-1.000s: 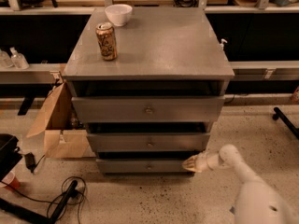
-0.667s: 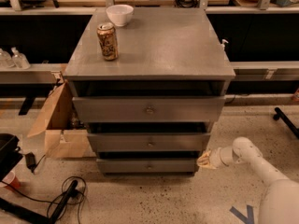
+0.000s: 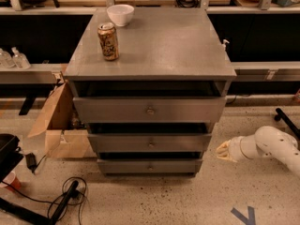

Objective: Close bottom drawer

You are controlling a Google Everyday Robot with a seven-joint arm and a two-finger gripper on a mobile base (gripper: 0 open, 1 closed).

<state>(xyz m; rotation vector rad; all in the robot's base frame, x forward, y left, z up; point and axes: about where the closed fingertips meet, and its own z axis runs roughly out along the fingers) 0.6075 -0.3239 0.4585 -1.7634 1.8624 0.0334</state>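
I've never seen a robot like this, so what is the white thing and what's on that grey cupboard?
The white tube on the right is a robot's arm. Its tip is the gripper, its hand, low beside the grey wooden cabinet, touching nothing. The one camera looks down at the cabinet's front. On top stand a brown-and-gold drink can and a white round bowl. The smallest, lowest front is the bottom drawer. A brown cardboard box sits on the floor at left.

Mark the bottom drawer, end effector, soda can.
grey wooden bottom drawer (image 3: 126,166): camera view, front panel.
cream end effector (image 3: 223,151): camera view, tip, right of the drawer.
gold printed drink can (image 3: 108,42): camera view, side wall.
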